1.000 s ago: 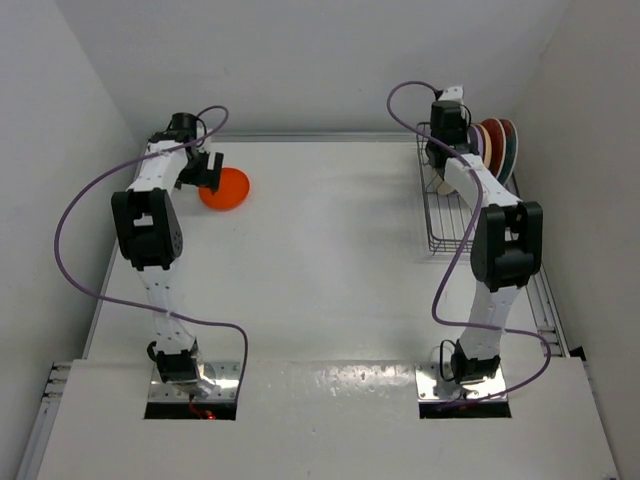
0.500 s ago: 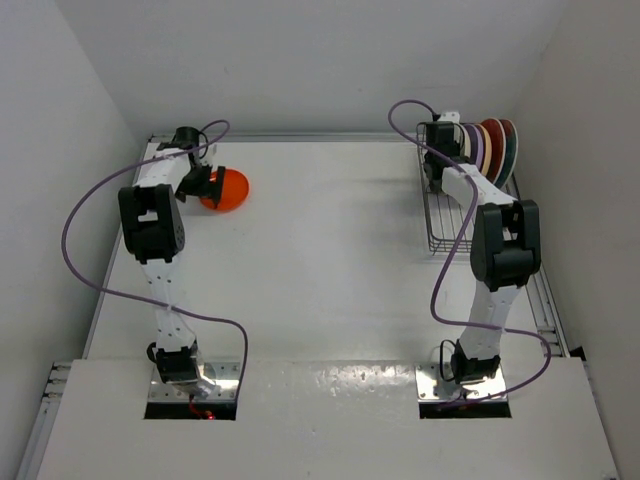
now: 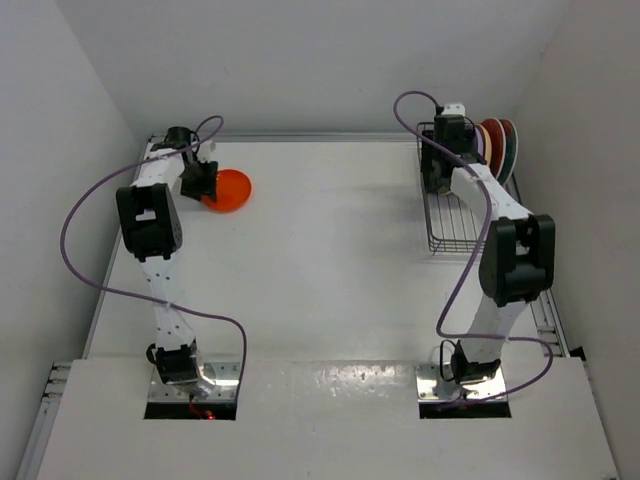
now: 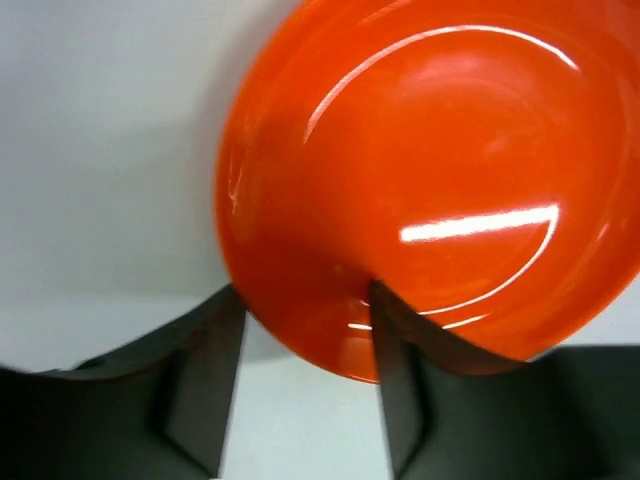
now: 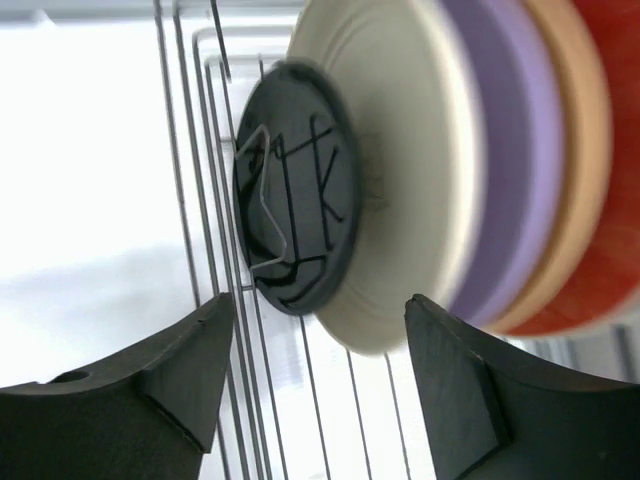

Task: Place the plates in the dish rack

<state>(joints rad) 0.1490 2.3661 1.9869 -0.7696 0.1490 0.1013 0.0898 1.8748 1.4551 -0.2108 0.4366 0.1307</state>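
Observation:
A small orange plate (image 3: pixel 228 189) lies flat at the table's far left. My left gripper (image 3: pixel 203 185) is at its left edge. In the left wrist view the plate (image 4: pixel 430 180) fills the upper right of the frame, and the gripper (image 4: pixel 303 290) stands open astride its near rim, one finger outside and one over the inside. The dish rack (image 3: pixel 447 225) stands at the far right with several plates on edge. My right gripper (image 5: pixel 320 300) is open just before them, holding nothing. The small black plate (image 5: pixel 300 200) leans on a cream plate (image 5: pixel 410 180), then lavender (image 5: pixel 510 150), tan-yellow (image 5: pixel 570 150) and red (image 5: pixel 615 150).
White walls close in the table on the left, back and right. The rack's near half (image 3: pixel 450 235) holds no plates. Purple cables loop from both arms above the table. The rack's thin wires (image 5: pixel 200 200) run just left of the black plate.
My right gripper has opened and let go of the black plate, which now stands in the rack. My left gripper has shifted to the orange plate's left rim and its jaws have narrowed.

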